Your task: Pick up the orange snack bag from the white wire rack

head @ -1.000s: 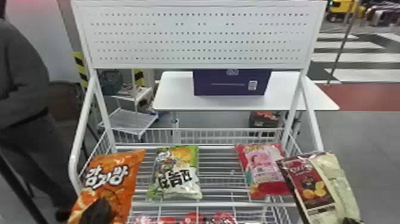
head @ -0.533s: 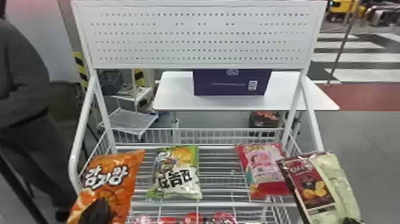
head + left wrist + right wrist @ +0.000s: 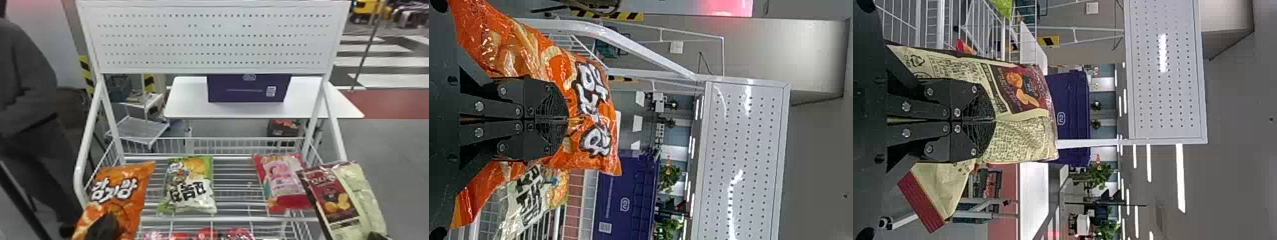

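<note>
While holding the orange snack bag [image 3: 118, 194] tilted at 8 o'clock, has the left tool [image 3: 103, 227] closed tight on it. Further right, has a green snack bag [image 3: 188, 185] lying on the white wire rack [image 3: 237, 220] at 7 o'clock and a pink snack bag [image 3: 282, 180] between 4 and 5. At 4 o'clock, grips a maroon-and-cream snack bag [image 3: 346, 194] in the closed right tool [image 3: 376, 236].

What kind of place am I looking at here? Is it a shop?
Probably a demo or test area mocked up like a shop: a white wire rack holds a green snack bag and a pink one, with black-and-yellow striping and a plain white table behind.
</note>
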Robot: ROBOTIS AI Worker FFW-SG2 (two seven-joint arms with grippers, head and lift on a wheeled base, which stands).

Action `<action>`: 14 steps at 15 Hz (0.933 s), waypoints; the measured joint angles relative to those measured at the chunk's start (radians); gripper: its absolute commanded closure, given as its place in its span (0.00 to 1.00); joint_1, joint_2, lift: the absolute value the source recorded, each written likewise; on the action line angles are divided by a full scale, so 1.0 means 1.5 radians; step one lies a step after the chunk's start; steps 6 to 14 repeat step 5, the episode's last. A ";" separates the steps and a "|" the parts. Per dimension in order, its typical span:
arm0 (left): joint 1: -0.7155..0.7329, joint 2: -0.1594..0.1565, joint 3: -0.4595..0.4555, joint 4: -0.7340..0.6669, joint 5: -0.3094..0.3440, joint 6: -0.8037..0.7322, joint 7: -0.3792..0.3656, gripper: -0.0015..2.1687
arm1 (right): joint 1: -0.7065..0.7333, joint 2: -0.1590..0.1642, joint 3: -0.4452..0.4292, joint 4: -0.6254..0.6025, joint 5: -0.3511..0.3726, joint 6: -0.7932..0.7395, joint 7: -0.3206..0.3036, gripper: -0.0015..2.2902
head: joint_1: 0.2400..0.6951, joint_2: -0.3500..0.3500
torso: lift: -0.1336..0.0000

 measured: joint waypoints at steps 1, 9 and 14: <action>0.000 0.000 0.000 0.000 0.000 0.000 0.000 0.95 | 0.000 0.000 0.000 0.000 0.000 0.000 0.000 0.99 | 0.57 0.50 | 1.00; -0.001 0.000 0.002 0.000 0.000 0.000 -0.001 0.95 | -0.001 0.002 0.001 0.000 0.000 0.000 0.000 0.99 | 0.57 0.50 | 1.00; -0.001 0.000 0.002 0.000 0.000 0.000 -0.001 0.95 | -0.001 0.002 0.001 0.000 0.000 0.000 0.000 0.99 | 0.57 0.50 | 1.00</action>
